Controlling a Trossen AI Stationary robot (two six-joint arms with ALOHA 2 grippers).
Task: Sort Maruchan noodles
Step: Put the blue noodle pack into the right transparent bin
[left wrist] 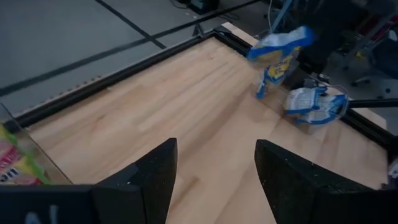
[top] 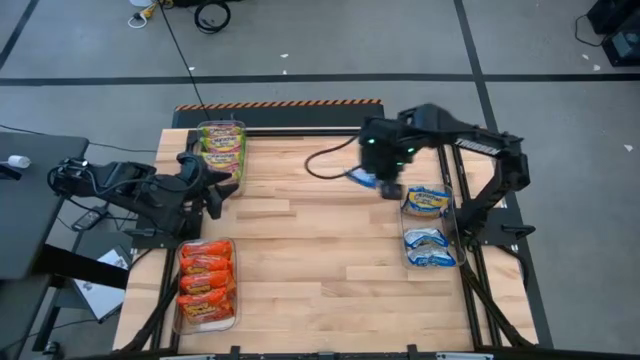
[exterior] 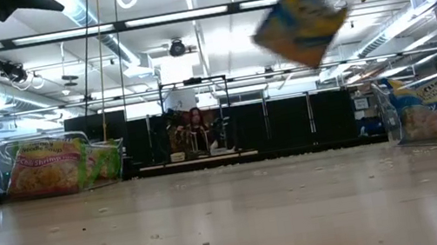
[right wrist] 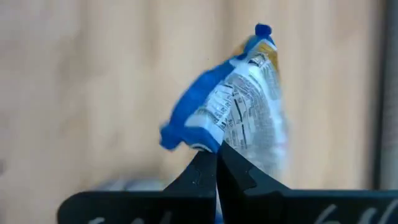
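High view: right gripper [top: 385, 185] held a blue packet [top: 365, 180] beside the right bin [top: 458, 225].
Low view: packet [exterior: 300, 26] hung well above the table.
Left wrist: left gripper [left wrist: 211, 171] spread, idle.
Right wrist: fingers pinched one packet edge; best carried fully over the bin, released low.

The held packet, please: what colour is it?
Blue and white packet with yellow, held by the right gripper; the right wrist view shows it best.

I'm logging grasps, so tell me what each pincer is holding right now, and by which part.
The right pincer holds a blue-white noodle packet pinched at its edge, hanging in the air beside the bin of blue packets. The left pincer is open, holding nothing.
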